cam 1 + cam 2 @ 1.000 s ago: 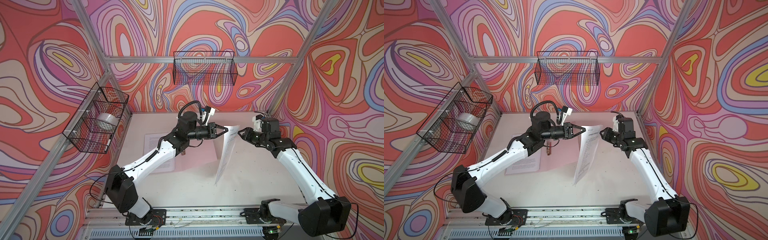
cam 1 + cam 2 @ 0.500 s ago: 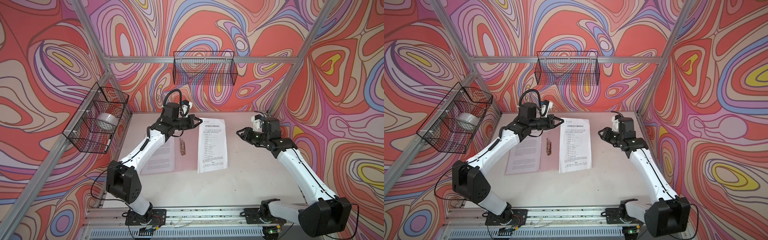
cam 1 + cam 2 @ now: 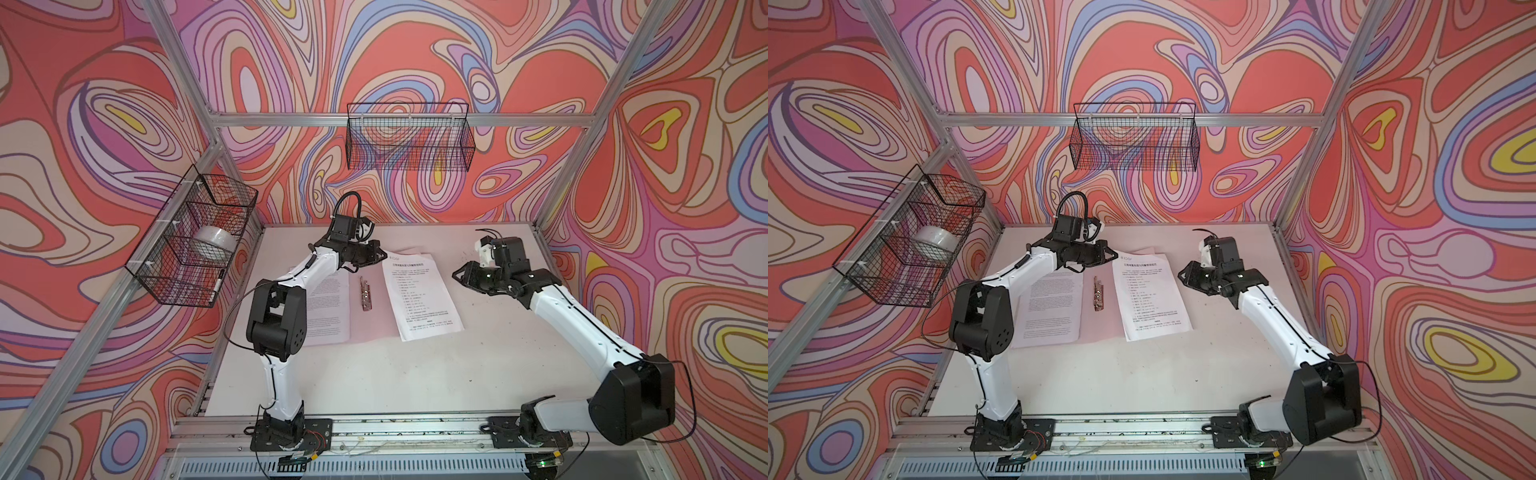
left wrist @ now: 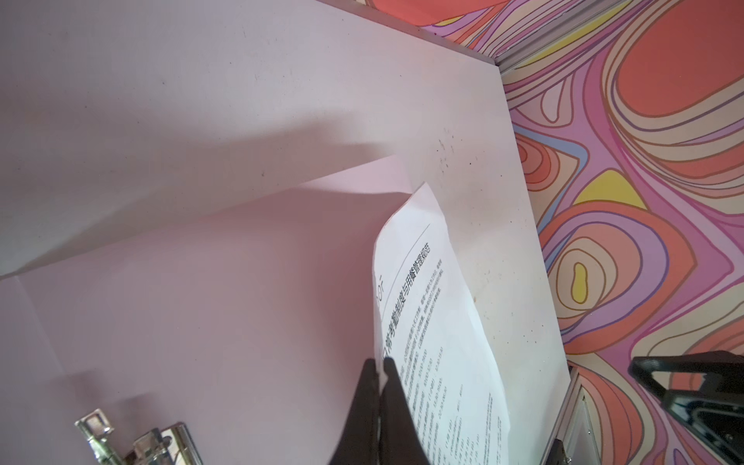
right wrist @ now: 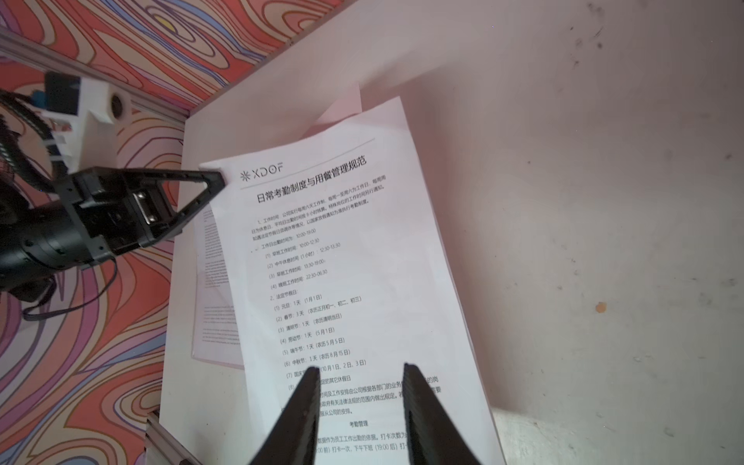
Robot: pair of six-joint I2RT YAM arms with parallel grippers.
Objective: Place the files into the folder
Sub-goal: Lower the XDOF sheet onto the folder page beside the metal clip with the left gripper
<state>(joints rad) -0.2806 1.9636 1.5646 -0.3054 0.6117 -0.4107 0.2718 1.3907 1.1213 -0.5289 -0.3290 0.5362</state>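
Black wire basket (image 3: pixel 174 282) on wall, 9 o'clock. Pale pink cardstock folder (image 3: pixel 370 326) open flat on white table (image 3: pixel 415 374); white printed paper sheet (image 3: pixel 328 307) on its 9 o'clock half, small metal clip (image 3: pixel 365 293) at spine. Left gripper (image 4: pixel 380 364) pinched tight on 11 o'clock corner of second white printed sheet (image 3: pixel 422 295), lying askew over the 3 o'clock half, overhanging the table. Right gripper (image 5: pixel 358 368) at that sheet's 3 o'clock, jaws partly apart, empty.
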